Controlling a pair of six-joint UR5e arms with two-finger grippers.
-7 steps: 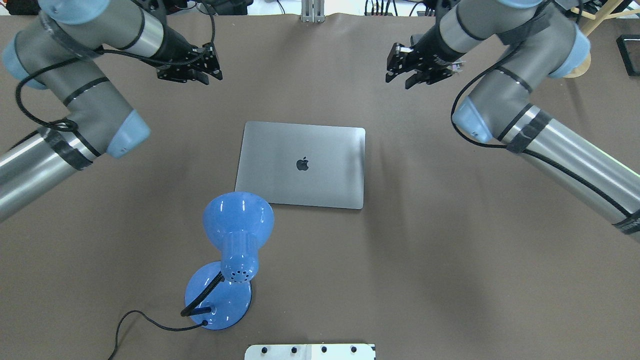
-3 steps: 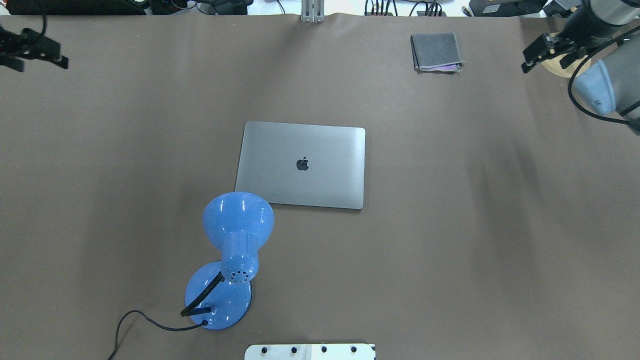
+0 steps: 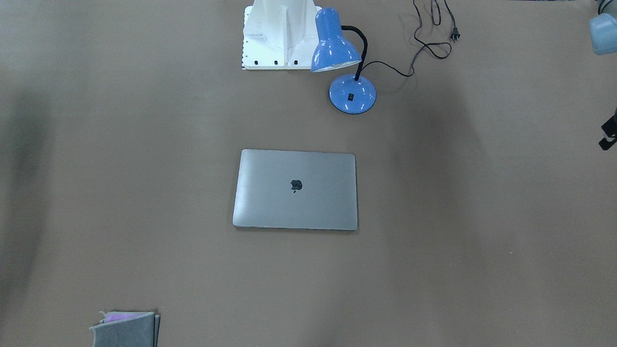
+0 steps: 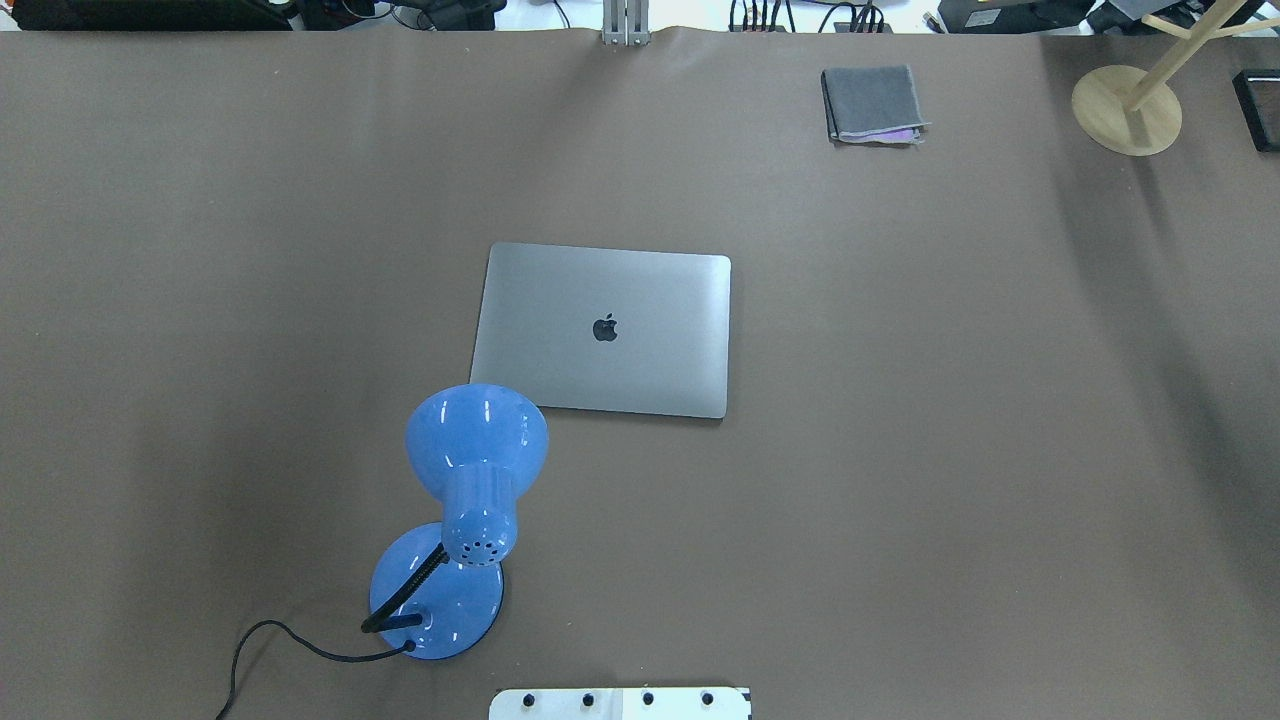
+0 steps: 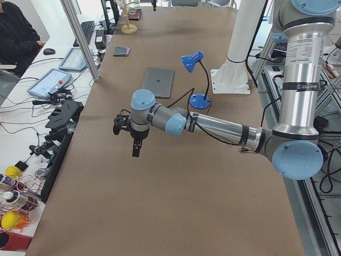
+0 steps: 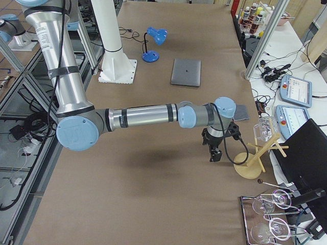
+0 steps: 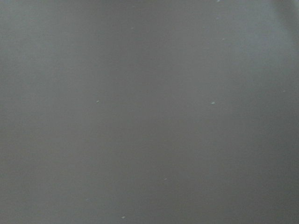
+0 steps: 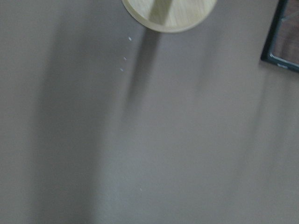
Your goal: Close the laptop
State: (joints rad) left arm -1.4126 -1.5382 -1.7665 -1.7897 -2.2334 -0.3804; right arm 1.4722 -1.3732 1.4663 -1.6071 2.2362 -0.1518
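Both arms were withdrawn from the overhead frame. Space-grey laptop is seen shut, centre; blue desk lamp at its lower-left corner. Left gripper, right gripper: open or shut cannot be told.

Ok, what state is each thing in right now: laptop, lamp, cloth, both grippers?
Laptop: closed, lid flat, logo up.
Lamp: upright, head bent toward the laptop; its plug lies loose on the table, so unplugged.
Cloth: folded, lying flat.
Left gripper: away from the laptop; open or shut cannot be told.
Right gripper: near the wooden stand; open or shut cannot be told.
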